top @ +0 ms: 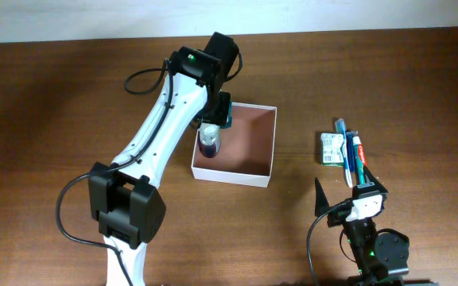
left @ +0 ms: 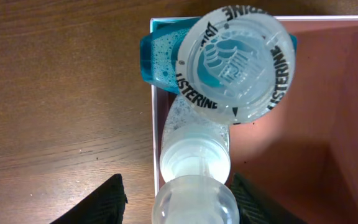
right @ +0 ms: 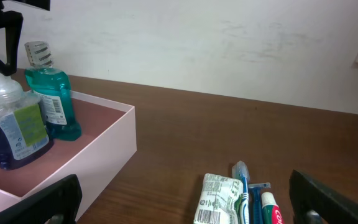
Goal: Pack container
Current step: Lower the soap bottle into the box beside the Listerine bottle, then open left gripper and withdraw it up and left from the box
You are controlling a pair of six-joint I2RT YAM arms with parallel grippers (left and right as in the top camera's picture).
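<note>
Left tool (left: 179, 186) hangs spread around the cap of the purple-liquid bottle (right: 14, 124), inside the container (top: 233, 173) at the middle of the surface (top: 54, 95). Right tool (right: 182, 193) gapes wide, empty. I judge that box light, thin-walled and easily shoved, so I'd pinch one wall's rim gently.

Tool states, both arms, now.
Left tool: open, fingers either side of the purple bottle standing in the box.
Right tool: open, empty.

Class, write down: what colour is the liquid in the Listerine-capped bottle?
Teal; the clear plastic mouthwash bottle shows best in the right wrist view.
</note>
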